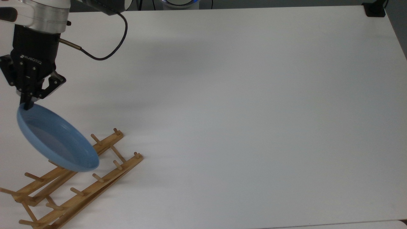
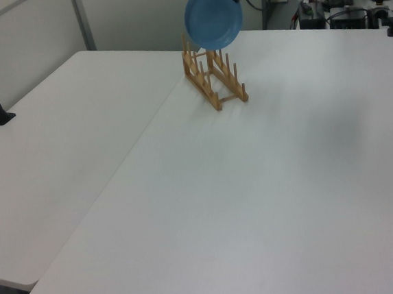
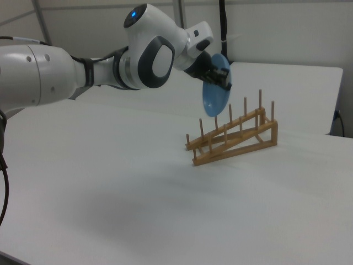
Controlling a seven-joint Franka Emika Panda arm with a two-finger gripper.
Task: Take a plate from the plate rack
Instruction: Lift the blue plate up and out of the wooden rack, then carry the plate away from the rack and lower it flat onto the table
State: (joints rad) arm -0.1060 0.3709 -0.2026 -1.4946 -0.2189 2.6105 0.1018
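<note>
Lab: robot arm (image 3: 83, 69), white bench (image 1: 254, 111).

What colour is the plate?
Light blue all over. The plate shows best in the top view, hanging from the gripper.

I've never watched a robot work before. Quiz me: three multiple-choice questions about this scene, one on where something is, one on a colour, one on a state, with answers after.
1. Where is the plate?
A. Slotted between the pegs
B. In the air above the rack
C. Flat on the table

2. What colour is the plate?
A. Light blue
B. Red
C. White

3. What is the gripper doing?
A. Hanging open, holding nothing
B. Pinching a peg
C. Pinching the plate's rim

Answers:
1. B, the left view and right view show it clear of the pegs.
2. A, it looks blue in every view.
3. C, in the top view its fingers close on the plate's upper edge.
</note>
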